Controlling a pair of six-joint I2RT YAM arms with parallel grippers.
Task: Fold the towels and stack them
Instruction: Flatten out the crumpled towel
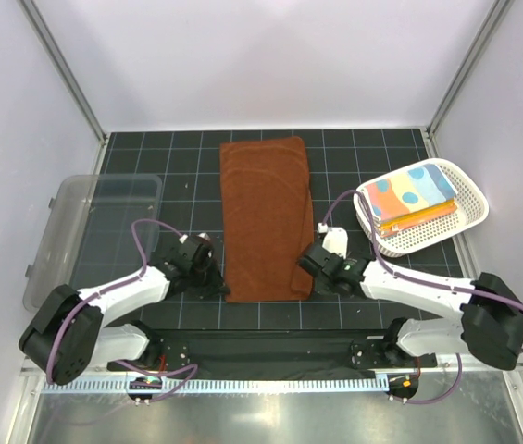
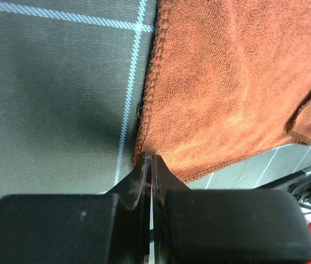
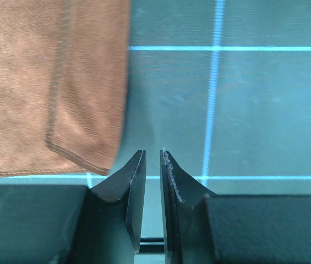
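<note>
The large rust-brown terry towel (image 1: 266,217) lies flat, lengthwise, on the dark gridded mat (image 1: 178,153). It looks soft, limp and light, so it is best taken at its hemmed near corners. The left gripper (image 2: 148,158) is clenched on the near-left corner. The right gripper (image 3: 152,154), narrowly parted, holds nothing and sits just beside the other corner.

No text, label, brand or number can be read on the rust-brown towel (image 1: 265,217), the stacked towels (image 1: 414,194) or the white basket (image 1: 428,242).
</note>
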